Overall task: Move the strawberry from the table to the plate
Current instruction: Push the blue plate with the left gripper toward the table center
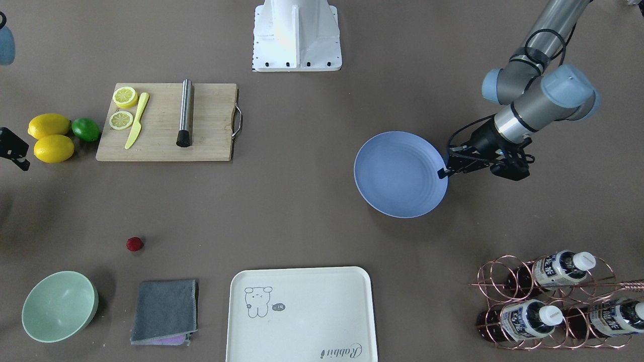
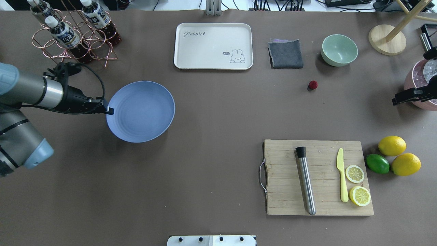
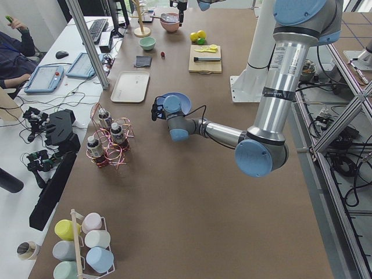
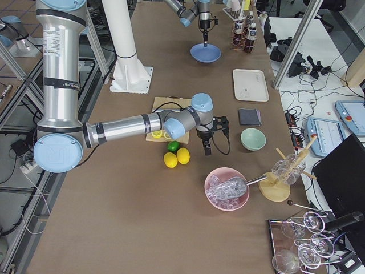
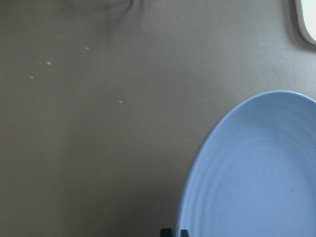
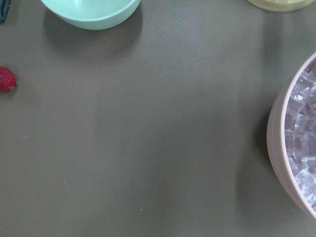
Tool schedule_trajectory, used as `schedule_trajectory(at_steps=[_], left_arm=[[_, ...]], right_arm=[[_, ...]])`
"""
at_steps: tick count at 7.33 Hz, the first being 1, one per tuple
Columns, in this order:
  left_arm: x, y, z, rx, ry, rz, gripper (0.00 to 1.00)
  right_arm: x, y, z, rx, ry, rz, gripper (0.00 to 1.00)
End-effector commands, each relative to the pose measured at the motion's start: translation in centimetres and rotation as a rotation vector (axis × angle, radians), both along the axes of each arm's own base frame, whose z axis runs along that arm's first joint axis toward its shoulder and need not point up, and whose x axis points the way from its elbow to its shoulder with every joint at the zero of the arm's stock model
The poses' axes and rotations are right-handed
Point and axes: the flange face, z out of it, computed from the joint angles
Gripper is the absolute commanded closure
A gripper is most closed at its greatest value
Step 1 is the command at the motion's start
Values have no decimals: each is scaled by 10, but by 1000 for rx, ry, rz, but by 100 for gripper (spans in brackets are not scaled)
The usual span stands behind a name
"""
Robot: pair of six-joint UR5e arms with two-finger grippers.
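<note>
The strawberry (image 2: 312, 85) is a small dark red berry lying alone on the table (image 2: 211, 112), in front of the green bowl. It also shows in the front view (image 1: 134, 244) and at the left edge of the right wrist view (image 6: 6, 79). The blue plate (image 2: 141, 111) is held up empty far over on the left side (image 1: 400, 173). My left gripper (image 2: 108, 110) is shut on the plate's left rim, and its tips (image 5: 174, 232) show close together. My right gripper (image 2: 395, 101) hovers open and empty near the pink bowl, well to the right of the berry.
A green bowl (image 2: 339, 49), grey cloth (image 2: 286, 54) and cream tray (image 2: 213, 46) line the far edge. A cutting board (image 2: 317, 177) holds a metal rod, a knife and lemon slices, with lemons and a lime beside it. A bottle rack (image 2: 71, 34) stands far left, a pink bowl of ice (image 6: 296, 138) far right.
</note>
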Motion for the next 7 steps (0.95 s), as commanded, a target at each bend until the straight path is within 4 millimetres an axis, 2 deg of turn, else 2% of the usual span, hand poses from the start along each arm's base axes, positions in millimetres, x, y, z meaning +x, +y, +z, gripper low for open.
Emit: schedule_trajectory(at_steps=[1,2,4,7], left_arm=[[90,9,-79,-55,-8,-22,100],[114,12,-106,-58,-20,-29,100],[149,28,-127,-64,-25,-59,100],[165,32,-131,-43,-35,-98,100]], right_arm=[[0,0,1,-5,-2,0,0],[0,0,0,-4,-3,0,0],[0,0,0,-4,-3,0,0],[0,0,1,-5,-2,0,0]])
